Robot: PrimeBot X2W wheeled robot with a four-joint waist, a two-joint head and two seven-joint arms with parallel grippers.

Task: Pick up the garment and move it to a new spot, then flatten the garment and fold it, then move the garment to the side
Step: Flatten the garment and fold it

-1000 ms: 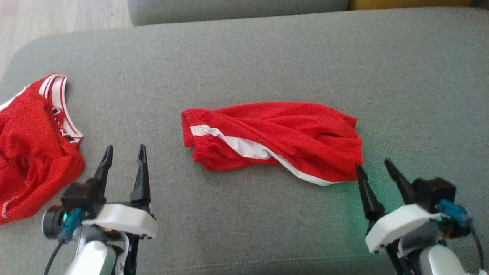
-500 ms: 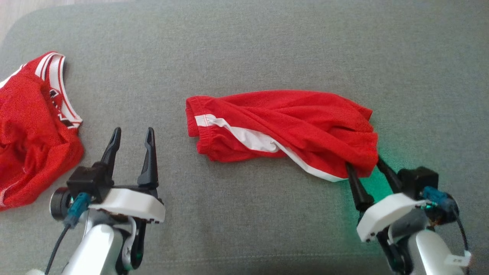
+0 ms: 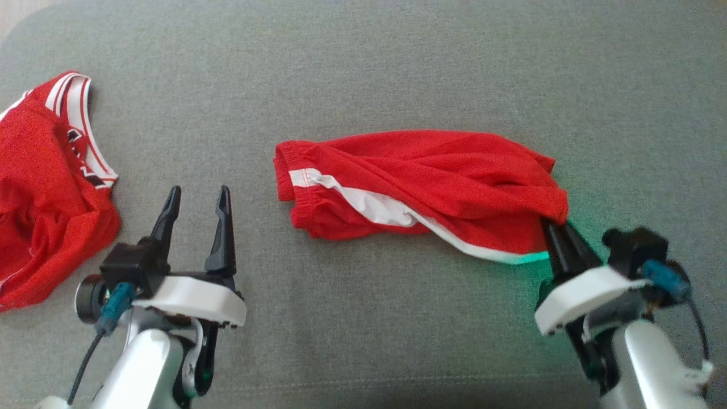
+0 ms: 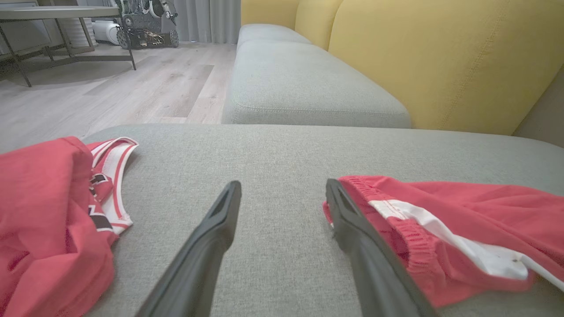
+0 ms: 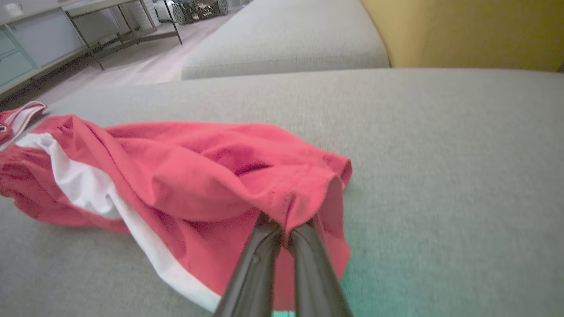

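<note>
Right gripper (image 5: 285,229) jaws clamped on hem of rumpled red shorts (image 3: 431,170), mid grey woven cushion (image 3: 363,74); left gripper (image 3: 199,192) jaws spread, empty.

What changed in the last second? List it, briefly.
The right hand, open beside the right hem of the red shorts a second ago, moved in and shut on that hem, bunching it up. The left hand stayed open over the grey cushion, and the red jersey lay still; the head camera shifted.
</note>
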